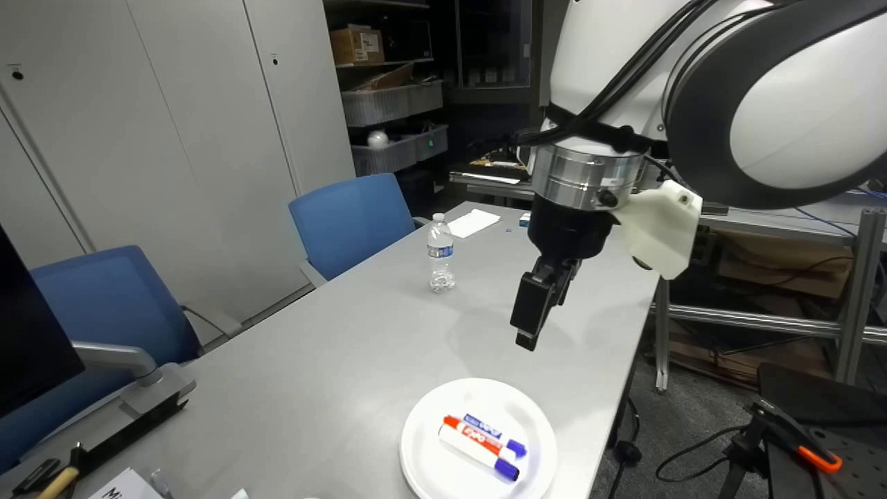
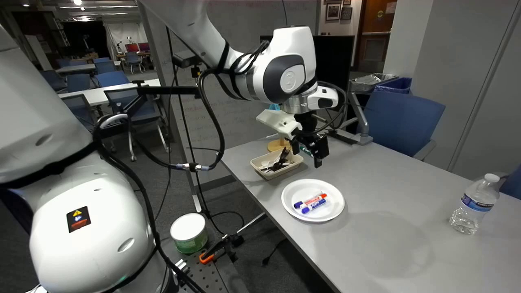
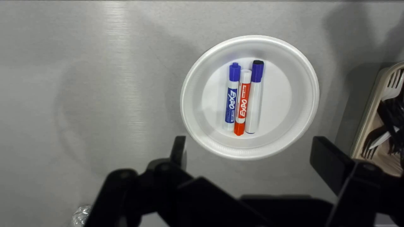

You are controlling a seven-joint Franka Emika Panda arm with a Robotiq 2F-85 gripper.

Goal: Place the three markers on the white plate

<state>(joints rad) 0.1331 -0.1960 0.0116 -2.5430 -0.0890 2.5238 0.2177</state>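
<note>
Below your gripper (image 3: 249, 153), ahead of its spread, empty fingers (image 3: 329, 164) in the wrist view, the three markers (image 3: 243, 101) lie side by side on the white plate (image 3: 277, 101), long axes crosswise to the closing line; placing looks done, so you likely need only withdraw.

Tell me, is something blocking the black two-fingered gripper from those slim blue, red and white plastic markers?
Nothing visible stands between the open gripper and the three markers; they already lie side by side on the round white plate.
</note>
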